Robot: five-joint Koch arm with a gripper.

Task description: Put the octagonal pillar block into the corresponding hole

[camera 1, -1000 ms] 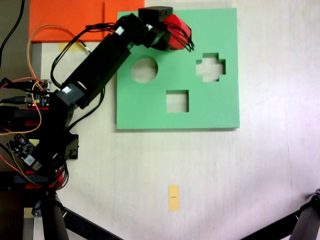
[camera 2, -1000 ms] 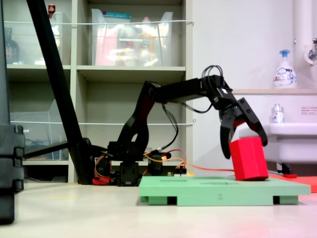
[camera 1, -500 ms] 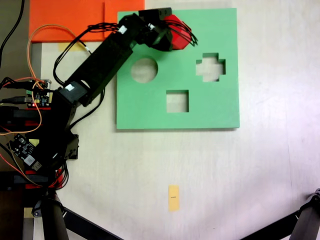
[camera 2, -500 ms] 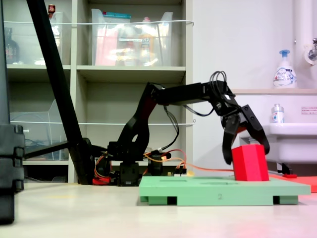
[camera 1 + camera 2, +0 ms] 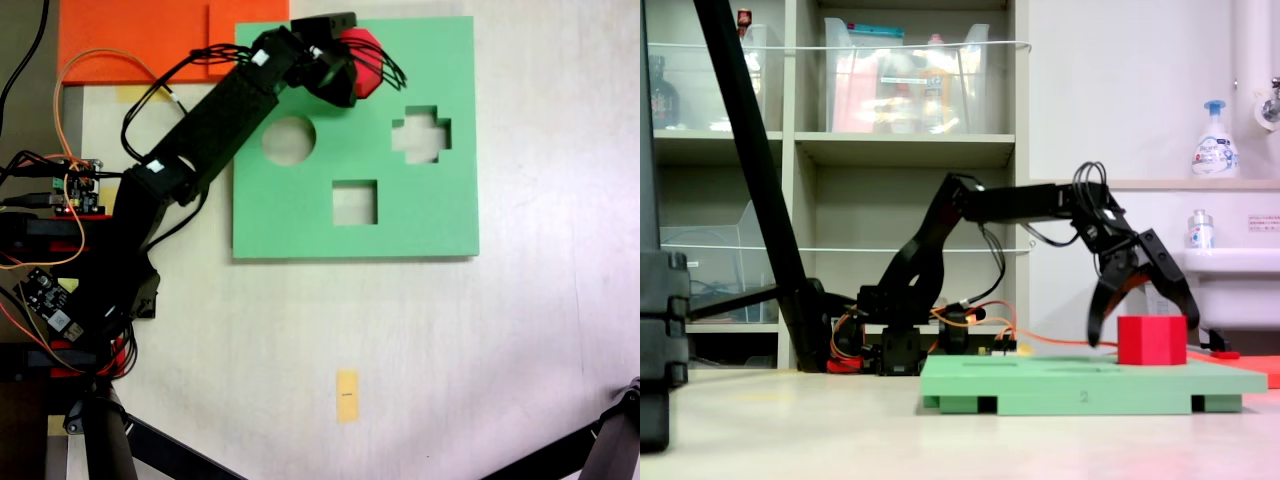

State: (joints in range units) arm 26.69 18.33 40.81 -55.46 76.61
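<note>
The red octagonal pillar block [image 5: 368,55] [image 5: 1152,341] stands low in the green foam board [image 5: 420,215] [image 5: 1070,381] near its far edge, with only its upper part above the surface. It fills the corresponding hole, so the cutout's edges are hidden. My gripper [image 5: 358,58] [image 5: 1143,332] hangs over the block with its jaws spread open. In the second exterior view one finger [image 5: 1098,318] is clear of the block on the left. The other finger [image 5: 1183,300] is near its upper right corner.
The board also has a round cutout [image 5: 288,140], a cross cutout [image 5: 421,133] and a square cutout [image 5: 354,202]. An orange mat [image 5: 140,35] lies behind the arm. Circuit boards and wires [image 5: 60,195] crowd the arm's base. A yellow tag [image 5: 347,395] lies on the table.
The block has gone down from standing tilted on the board to sitting deep in its cutout. The gripper has lowered with it, and its jaws have spread off the block.
</note>
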